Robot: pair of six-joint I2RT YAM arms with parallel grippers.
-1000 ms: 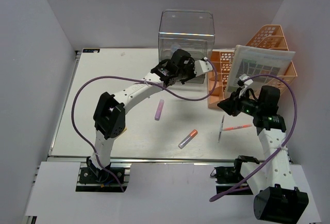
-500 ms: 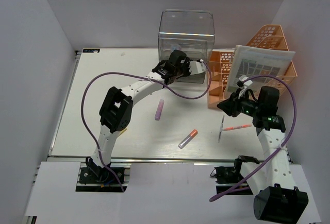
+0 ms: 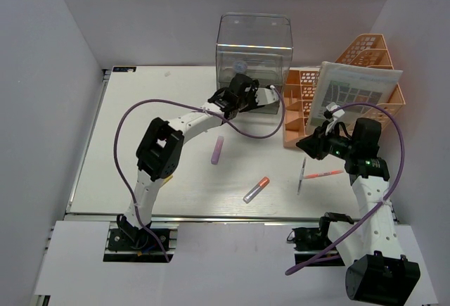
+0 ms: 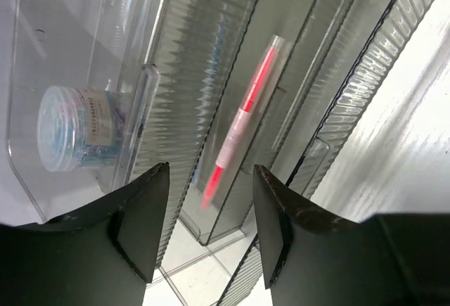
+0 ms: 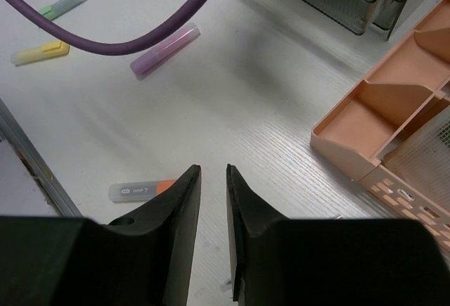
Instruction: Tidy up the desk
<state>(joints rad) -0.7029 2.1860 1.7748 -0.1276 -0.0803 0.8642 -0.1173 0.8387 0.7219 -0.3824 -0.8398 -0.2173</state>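
Note:
The white desk (image 3: 140, 144) holds a purple highlighter (image 3: 216, 149), a grey marker with an orange cap (image 3: 256, 189) and a red pen (image 3: 323, 174). My left gripper (image 3: 252, 95) is open and empty at the pulled-out drawer (image 3: 267, 100) of the clear drawer box (image 3: 254, 42). In the left wrist view a pink pen (image 4: 242, 119) lies loose and blurred in the ribbed drawer (image 4: 190, 60), beyond the left gripper (image 4: 211, 169). My right gripper (image 3: 304, 143) hovers over the desk with its jaws almost together and empty (image 5: 211, 169).
An orange mesh tray rack (image 3: 369, 53) with a checked pad (image 3: 355, 91) stands at the back right. A thin pen (image 3: 301, 176) lies beside the red one. The right wrist view shows yellow (image 5: 41, 53), green (image 5: 65, 3) and purple (image 5: 165, 49) highlighters. A round tub (image 4: 67, 129) sits in the box.
My left arm has swung its wrist in closer to the drawer box's open drawer. The right arm and the things on the desk have not moved.

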